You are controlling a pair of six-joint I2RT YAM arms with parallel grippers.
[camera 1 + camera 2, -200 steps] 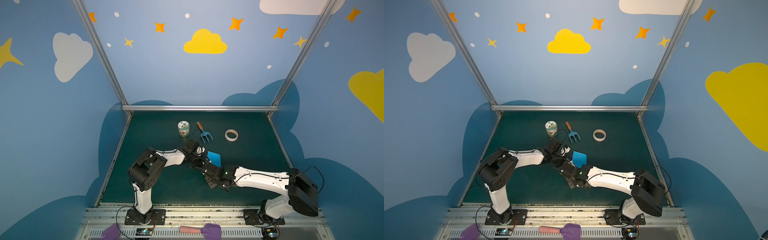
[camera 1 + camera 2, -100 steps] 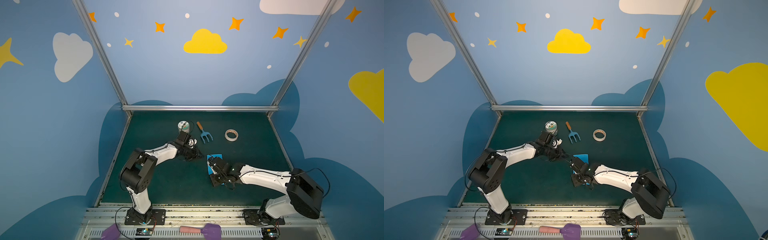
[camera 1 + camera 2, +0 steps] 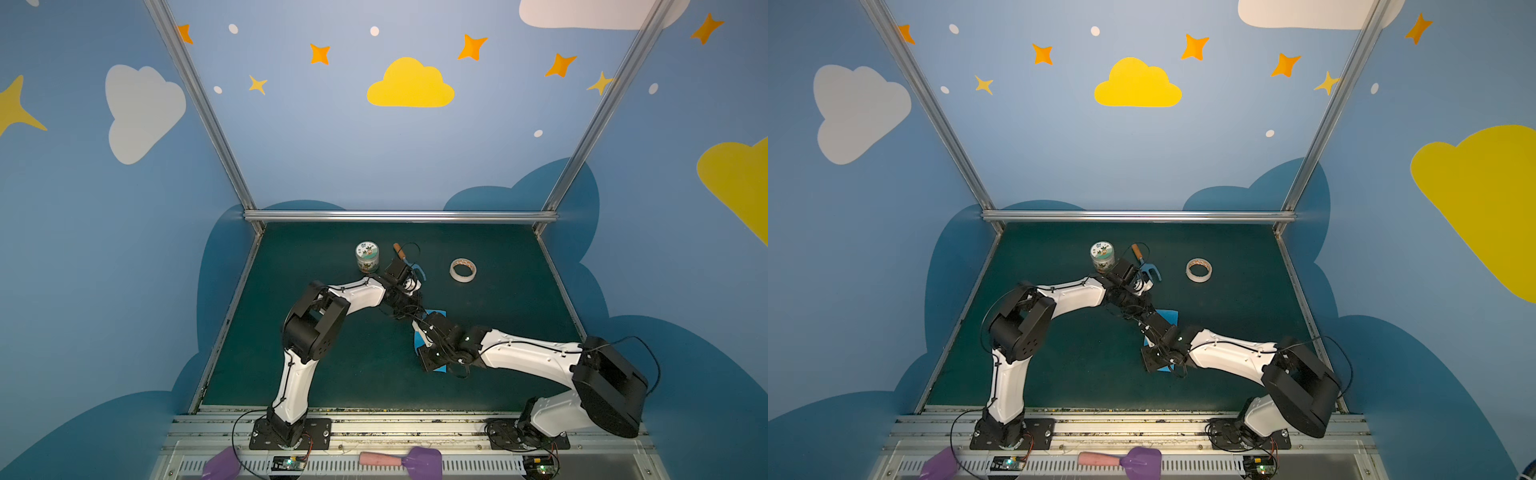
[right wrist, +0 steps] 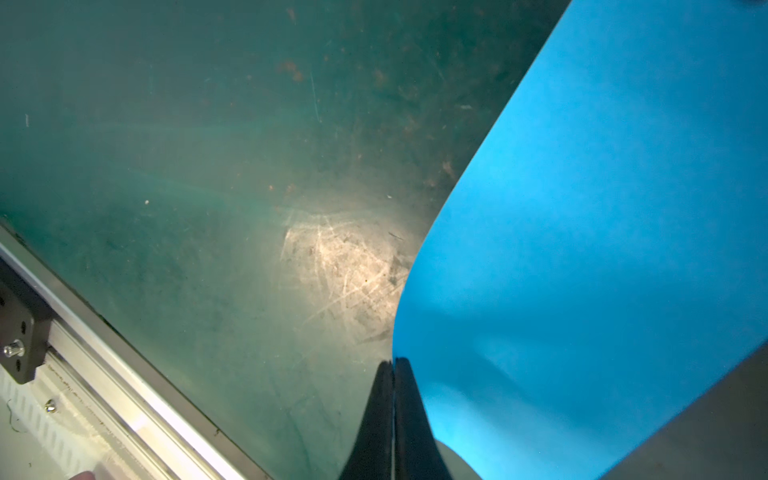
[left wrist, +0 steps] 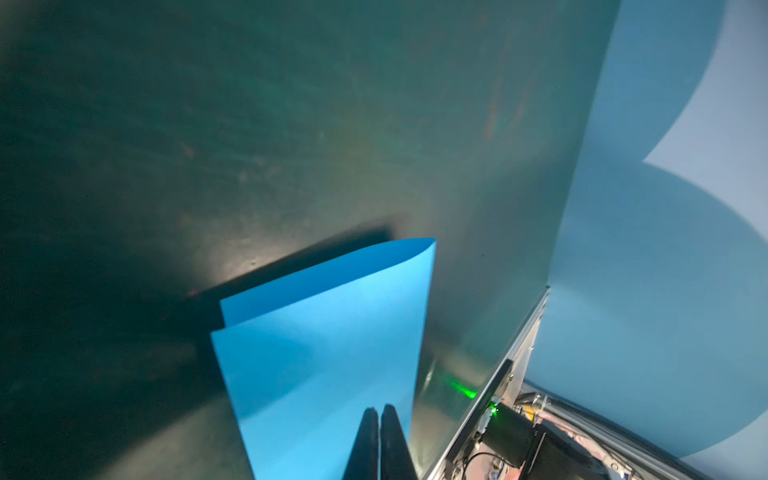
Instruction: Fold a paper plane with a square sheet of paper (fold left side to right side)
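Observation:
The square sheet of paper [image 5: 324, 353] is bright sky-blue and lies doubled over on the green mat [image 5: 208, 145], its loose rounded bend unpressed and its two edges slightly offset. In both top views it shows only in patches [image 3: 438, 313] [image 3: 1170, 316] under the two wrists. My left gripper [image 5: 379, 409] is shut, its tips resting on the upper layer at the sheet's far end [image 3: 409, 318]. My right gripper [image 4: 393, 360] is shut at the edge of the sheet [image 4: 602, 249], which curves up from its tips, at the near end [image 3: 430, 359].
A small jar [image 3: 367, 257], a blue fork with a wooden handle [image 3: 400, 249] and a tape roll [image 3: 463, 270] stand at the back of the mat. The fork is partly hidden by my left wrist. The front rail [image 4: 104, 365] holds purple scoops [image 3: 422, 461].
My left arm drew back toward the jar half a second ago and has come back onto the sheet's far end, shut. The right gripper has stayed shut, almost in place.

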